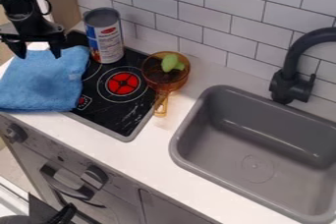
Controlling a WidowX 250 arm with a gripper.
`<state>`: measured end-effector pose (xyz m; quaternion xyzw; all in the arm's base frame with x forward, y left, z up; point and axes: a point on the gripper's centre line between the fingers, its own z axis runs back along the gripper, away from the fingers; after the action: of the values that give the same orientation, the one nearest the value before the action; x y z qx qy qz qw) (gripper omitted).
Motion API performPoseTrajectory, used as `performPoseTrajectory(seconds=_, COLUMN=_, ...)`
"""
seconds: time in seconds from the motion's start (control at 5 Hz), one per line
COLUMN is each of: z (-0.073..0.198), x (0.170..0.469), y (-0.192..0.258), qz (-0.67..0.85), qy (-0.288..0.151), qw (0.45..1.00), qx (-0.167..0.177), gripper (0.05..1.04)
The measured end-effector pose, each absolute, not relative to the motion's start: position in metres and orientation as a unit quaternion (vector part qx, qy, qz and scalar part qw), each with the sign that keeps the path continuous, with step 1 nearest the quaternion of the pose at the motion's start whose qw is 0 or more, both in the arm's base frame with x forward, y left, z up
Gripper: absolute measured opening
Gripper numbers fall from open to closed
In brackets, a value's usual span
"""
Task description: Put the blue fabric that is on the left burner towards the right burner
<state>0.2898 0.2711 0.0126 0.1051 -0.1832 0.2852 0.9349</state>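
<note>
Fluffy blue fabric (44, 81), lying flat, over counter (108, 139) and part of left burner (93, 70)

We see the towel (49, 78) hide most of the left burner (93, 70), and its own far side runs out at the left edge. The arm (19, 2) is cut off at the upper left; whether the gripper (39, 54) touches the towel, we can't tell. The can (103, 39) hides some stovetop (111, 115). We can't make out what the green thing (172, 63) is. The right edge crops the faucet (292, 75) and sink (179, 137).
</note>
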Motion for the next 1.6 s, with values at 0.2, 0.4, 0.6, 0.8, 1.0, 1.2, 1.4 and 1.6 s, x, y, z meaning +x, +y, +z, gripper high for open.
performPoseTrajectory(seconds=0.2, z=-0.003, x=0.285, y=0.266, qz=0.284, qy=-0.163, qw=0.94, qx=0.094, gripper=0.997)
performPoseTrajectory(seconds=0.4, z=-0.003, x=0.287, y=0.274, qz=0.196, qy=-0.15, qw=0.964, qx=0.097, gripper=0.997)
performPoseTrajectory(seconds=0.6, z=-0.004, x=0.289, y=0.284, qz=0.12, qy=-0.142, qw=0.978, qx=0.09, gripper=0.954)
performPoseTrajectory(seconds=0.8, z=-0.009, x=0.287, y=0.295, qz=-0.012, qy=-0.12, qw=0.987, qx=0.102, gripper=0.703)
performPoseTrajectory(seconds=1.0, z=-0.018, x=0.285, y=0.297, qz=-0.128, qy=-0.088, qw=0.985, qx=0.073, gripper=0.43)
performPoseTrajectory(seconds=1.2, z=-0.023, x=0.285, y=0.298, qz=-0.205, qy=-0.082, qw=0.972, qx=0.078, gripper=0.211)
performPoseTrajectory(seconds=1.4, z=-0.035, x=0.281, y=0.291, qz=-0.254, qy=-0.059, qw=0.963, qx=0.062, gripper=0.078)
performPoseTrajectory(seconds=1.6, z=-0.044, x=0.279, y=0.285, qz=-0.267, qy=-0.046, qw=0.961, qx=0.05, gripper=0.053)
